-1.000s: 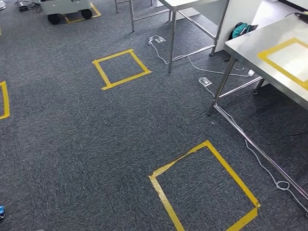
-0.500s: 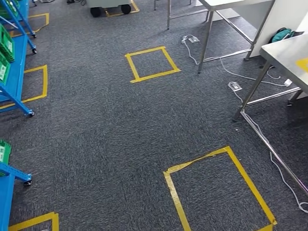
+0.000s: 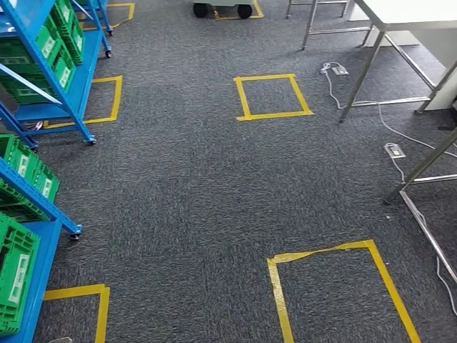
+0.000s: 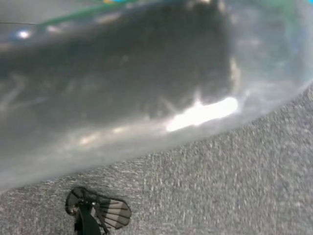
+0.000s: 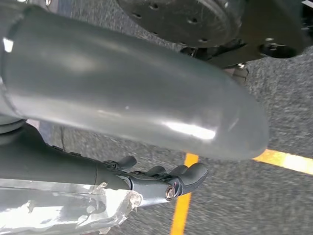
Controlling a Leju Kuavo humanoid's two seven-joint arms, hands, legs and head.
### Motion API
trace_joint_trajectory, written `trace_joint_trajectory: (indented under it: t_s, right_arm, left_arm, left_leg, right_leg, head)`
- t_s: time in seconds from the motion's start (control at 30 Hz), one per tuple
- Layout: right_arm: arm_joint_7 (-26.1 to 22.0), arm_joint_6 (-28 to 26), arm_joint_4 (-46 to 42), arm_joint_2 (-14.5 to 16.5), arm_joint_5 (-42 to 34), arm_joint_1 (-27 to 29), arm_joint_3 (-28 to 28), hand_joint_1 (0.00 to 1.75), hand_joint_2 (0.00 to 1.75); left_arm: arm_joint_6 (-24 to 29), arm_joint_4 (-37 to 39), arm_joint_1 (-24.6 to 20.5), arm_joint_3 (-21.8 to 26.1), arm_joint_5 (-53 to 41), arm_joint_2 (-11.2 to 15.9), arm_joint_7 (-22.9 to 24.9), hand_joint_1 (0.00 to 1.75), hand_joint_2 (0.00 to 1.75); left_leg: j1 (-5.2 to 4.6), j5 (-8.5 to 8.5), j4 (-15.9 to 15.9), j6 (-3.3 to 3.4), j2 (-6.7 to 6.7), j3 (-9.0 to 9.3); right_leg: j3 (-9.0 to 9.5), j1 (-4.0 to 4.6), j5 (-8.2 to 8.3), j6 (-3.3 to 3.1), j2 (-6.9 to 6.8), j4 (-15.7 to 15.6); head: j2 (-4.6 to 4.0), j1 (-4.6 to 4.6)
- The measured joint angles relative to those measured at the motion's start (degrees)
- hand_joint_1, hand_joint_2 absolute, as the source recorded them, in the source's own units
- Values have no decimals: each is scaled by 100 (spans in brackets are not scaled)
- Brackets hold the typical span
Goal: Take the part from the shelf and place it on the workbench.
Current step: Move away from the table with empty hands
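Note:
Blue shelf racks (image 3: 81,78) stand along the left of the head view, loaded with green bins (image 3: 53,53); more green bins (image 3: 16,268) sit on the nearest rack at the lower left. What lies inside the bins is hidden. Only a steel leg of the workbench (image 3: 420,168) shows at the right edge. In the right wrist view my right hand (image 5: 162,178) hangs over the carpet, its dark fingers (image 5: 184,176) stretched out with nothing in them. My left arm (image 4: 110,98) is a blurred grey mass in the left wrist view.
Yellow tape squares (image 3: 272,96) mark the grey carpet, one near me (image 3: 339,293). A white-topped table (image 3: 409,11) stands at the back right. Cables and a floor socket (image 3: 394,150) lie by the table legs. A wheeled cart (image 3: 223,7) is at the far back.
The whole view has swung left: the blue racks with green bins came in on the left, and the workbench top with its yellow tape slid out on the right.

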Motion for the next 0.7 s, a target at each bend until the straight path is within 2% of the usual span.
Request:
trace_joint_trajectory:
  t_s: [0.03, 0.07, 0.1, 0.13, 0.17, 0.2, 0.23, 0.3, 0.33, 0.37, 0.4, 0.43, 0.47, 0.5, 0.53, 0.57, 0.6, 0.63, 0.67, 0.7]
  right_arm:
    - [-1, -19, -11, -15, -21, -5, 35, 0, 0]
    - [-1, -34, -20, -29, -37, -10, 66, 0, 0]
    - [0, -46, -26, -38, -48, -16, 94, 0, 0]
    - [0, -55, -30, -47, -59, -22, 118, 0, 0]
    - [0, -65, -38, -57, -71, -27, 142, 0, 0]
    - [-1, -76, -49, -67, -87, -33, 164, 0, 0]
    - [-4, -84, -59, -77, -107, -41, 185, 0, 0]
    - [-23, -116, -71, -89, -162, -49, 226, 0, 0]
    - [-40, -137, -72, -92, -200, -50, 251, 0, 0]
    - [-62, -161, -71, -98, -249, -50, 280, 0, 0]
    - [-83, -185, -70, -105, -305, -54, 314, 0, 0]
    - [-104, -209, -69, -113, -360, -63, 351, 0, 0]
    - [-123, -232, -68, -123, -404, -77, 386, 0, 0]
    - [-136, -248, -67, -130, -436, -93, 418, 0, 0]
    - [-146, -258, -67, -134, -453, -109, 445, 0, 0]
    - [-152, -260, -67, -139, -462, -125, 468, 0, 0]
    - [-157, -262, -66, -146, -469, -137, 486, 0, 0]
    - [-160, -264, -66, -153, -472, -148, 500, 0, 0]
    - [-162, -265, -65, -159, -473, -159, 512, 0, 0]
    - [-163, -267, -65, -163, -474, -174, 524, 0, 0]
  left_arm:
    - [5, 20, -2, 1, -4, 7, -6, 0, 0]
    - [8, 39, -9, 1, -5, 12, -9, 0, 0]
    - [9, 52, -20, 0, -7, 18, -12, 0, 0]
    - [9, 65, -28, 0, -8, 23, -14, 0, 0]
    - [10, 78, -31, -1, -10, 30, -17, 0, 0]
    - [14, 90, -27, 0, -12, 39, -22, 0, 0]
    - [17, 103, -18, 2, -15, 50, -31, 0, 0]
    - [23, 133, -17, 6, -22, 71, -55, 0, 0]
    - [24, 150, -31, 7, -27, 79, -68, 0, 0]
    - [24, 173, -50, 7, -34, 83, -78, 0, 0]
    - [25, 197, -66, 7, -40, 89, -84, 0, 0]
    - [26, 222, -71, 7, -44, 95, -86, 0, 0]
    - [28, 245, -68, 8, -48, 103, -87, 0, 0]
    - [30, 263, -61, 9, -48, 114, -87, 0, 0]
    - [32, 278, -57, 10, -49, 125, -87, 0, 0]
    - [32, 290, -58, 10, -49, 134, -88, 0, 0]
    - [33, 301, -68, 10, -49, 139, -89, 0, 0]
    - [33, 310, -80, 10, -51, 142, -89, 0, 0]
    - [33, 318, -86, 11, -52, 142, -90, 0, 0]
    - [33, 325, -89, 13, -54, 144, -90, 0, 0]
  left_leg:
    - [0, 10, 1, -11, -83, 0]
    - [-8, 20, 7, -28, -162, -7]
    - [-11, 31, 18, -49, -236, -29]
    - [-9, 44, 24, -76, -306, -59]
    - [-2, 63, 27, -111, -376, -97]
    - [16, 85, 22, -149, -448, -131]
    - [27, 91, 32, -180, -442, -158]
    - [16, -61, 271, -232, -159, -294]
    - [10, -234, 569, -251, 47, -440]
    - [10, -433, 954, -276, 197, -633]
    - [20, -600, 1352, -298, 257, -833]
    - [30, -686, 1645, -314, 282, -980]
    - [39, -657, 1740, -325, 294, -1027]
    - [46, -522, 1611, -329, 315, -958]
    - [51, -319, 1281, -327, 371, -781]
    - [48, -134, 876, -322, 501, -558]
    - [37, -28, 512, -299, 618, -360]
    - [21, 8, 272, -261, 701, -228]
    - [8, -17, 160, -218, 732, -174]
    - [-1, -52, 131, -164, 666, -166]
  right_leg:
    - [206, -3, 211, -22, 102, -407]
    - [406, -16, 360, -42, 271, -821]
    - [559, -30, 445, -49, 413, -1145]
    - [643, -37, 461, -54, 519, -1327]
    - [673, -34, 437, -63, 540, -1393]
    - [684, -27, 443, -78, 473, -1410]
    - [696, -24, 459, -107, 399, -1426]
    - [718, -30, 491, -161, 229, -1468]
    - [727, -28, 493, -180, 133, -1483]
    - [733, -21, 484, -194, 38, -1487]
    - [737, -15, 470, -203, -62, -1486]
    - [747, -13, 453, -206, -158, -1486]
    - [761, -14, 431, -201, -247, -1485]
    - [780, -16, 405, -189, -330, -1485]
    - [808, -19, 370, -171, -408, -1486]
    - [843, -17, 328, -143, -482, -1486]
    - [879, -4, 272, -108, -545, -1476]
    - [922, 10, 224, -72, -608, -1479]
    - [986, 22, 192, -33, -663, -1476]
    - [1043, 25, 174, 1, -705, -1473]
  head:
    - [0, 1]
    - [1, 2]
    - [1, 1]
    - [1, -1]
    - [1, -3]
    - [0, -4]
    - [0, -3]
    - [0, -29]
    - [0, -43]
    - [0, -56]
    - [0, -58]
    - [0, -59]
    - [0, -60]
    - [0, -61]
    - [0, -61]
    - [0, -62]
    - [1, -63]
    - [1, -54]
    - [1, -46]
    - [1, -36]
